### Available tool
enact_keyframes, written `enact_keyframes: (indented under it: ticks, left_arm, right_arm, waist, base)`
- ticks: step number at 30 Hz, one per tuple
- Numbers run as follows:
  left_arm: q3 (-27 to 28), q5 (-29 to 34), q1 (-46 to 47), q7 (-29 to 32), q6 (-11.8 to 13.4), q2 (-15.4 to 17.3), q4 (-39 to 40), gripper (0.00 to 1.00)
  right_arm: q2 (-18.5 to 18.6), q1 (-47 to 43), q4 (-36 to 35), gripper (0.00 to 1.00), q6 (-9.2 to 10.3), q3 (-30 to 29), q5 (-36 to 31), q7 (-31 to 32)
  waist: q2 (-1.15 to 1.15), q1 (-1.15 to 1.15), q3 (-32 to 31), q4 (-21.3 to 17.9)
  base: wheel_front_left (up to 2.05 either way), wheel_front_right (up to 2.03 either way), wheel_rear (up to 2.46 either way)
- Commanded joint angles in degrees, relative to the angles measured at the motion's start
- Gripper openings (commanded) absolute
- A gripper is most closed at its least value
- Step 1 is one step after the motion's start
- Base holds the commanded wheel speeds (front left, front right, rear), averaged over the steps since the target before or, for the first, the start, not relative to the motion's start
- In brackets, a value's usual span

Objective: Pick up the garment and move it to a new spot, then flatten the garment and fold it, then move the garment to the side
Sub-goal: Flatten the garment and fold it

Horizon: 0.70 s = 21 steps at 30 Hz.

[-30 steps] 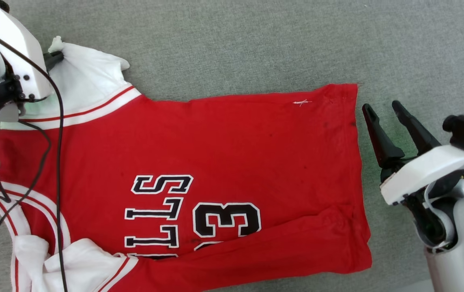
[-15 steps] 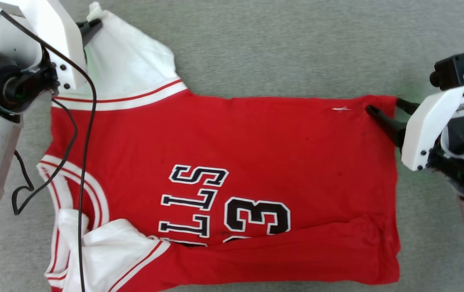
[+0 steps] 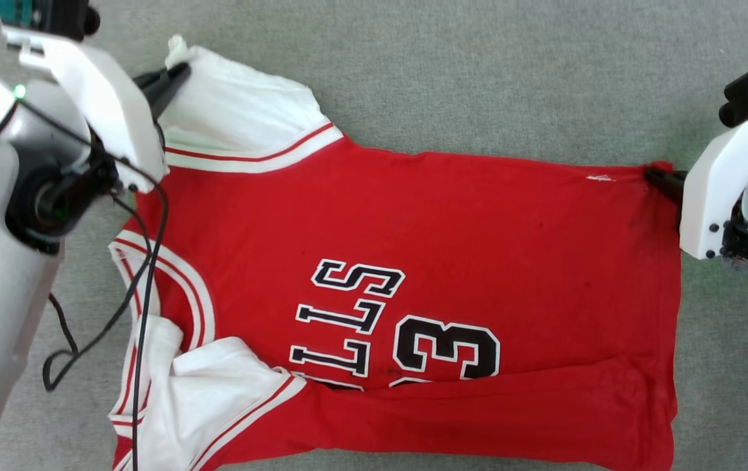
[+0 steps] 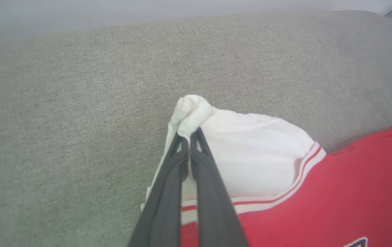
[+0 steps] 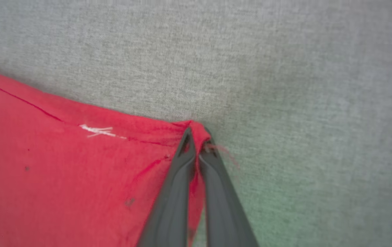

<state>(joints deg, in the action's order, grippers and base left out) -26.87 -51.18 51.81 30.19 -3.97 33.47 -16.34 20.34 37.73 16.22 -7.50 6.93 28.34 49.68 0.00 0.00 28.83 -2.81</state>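
The garment, a red jersey with white sleeves and black-and-white lettering and number, lies spread on the grey fabric surface, neck to the left and hem to the right. My left gripper is shut on the tip of the far white sleeve, with the cloth bunched just past its fingertips. At the far corner of the red hem, my right gripper is shut on the cloth. The near white sleeve lies crumpled, and the jersey's near edge is folded over, hiding part of the lettering.
The grey fabric surface stretches beyond the jersey on the far side and to the right. A black cable hangs from my left arm across the jersey's collar area. The surface's rounded far edge is in the left wrist view.
My right gripper went from open beside the hem to shut on its far corner. The left gripper kept its hold on the sleeve. The camera view shifted, so the jersey sits further right in the picture.
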Motion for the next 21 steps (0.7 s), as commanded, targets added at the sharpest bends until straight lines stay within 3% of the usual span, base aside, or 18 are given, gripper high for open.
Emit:
enact_keyframes:
  ticks: [1, 11, 21]
  left_arm:
    - [0.8, -0.4, -1.3, -1.1, 0.4, 0.1, 0.7, 0.0]
    - [3.4, -1.9, -16.3, -8.3, 4.1, 1.8, 7.6, 0.0]
    - [3.9, -3.2, -34.4, -13.8, 9.1, 1.8, 14.4, 0.0]
  right_arm:
    - [-0.6, -1.0, -0.1, 0.0, 0.04, -0.3, -0.6, -0.9]
    - [-0.8, -9.0, -11.3, 0.0, 0.03, -6.5, -3.5, -5.7]
    - [-5.4, -24.0, -19.0, 0.0, 0.02, -10.8, -4.7, -7.0]
  waist:
    - [0.0, 0.0, -0.9, 0.4]
    - [0.0, 0.0, -6.4, 2.5]
    - [0.0, 0.0, -10.0, 4.2]
  base:
    - [0.0, 0.0, 0.0]
    - [0.0, 0.0, 0.0]
    - [0.0, 0.0, 0.0]
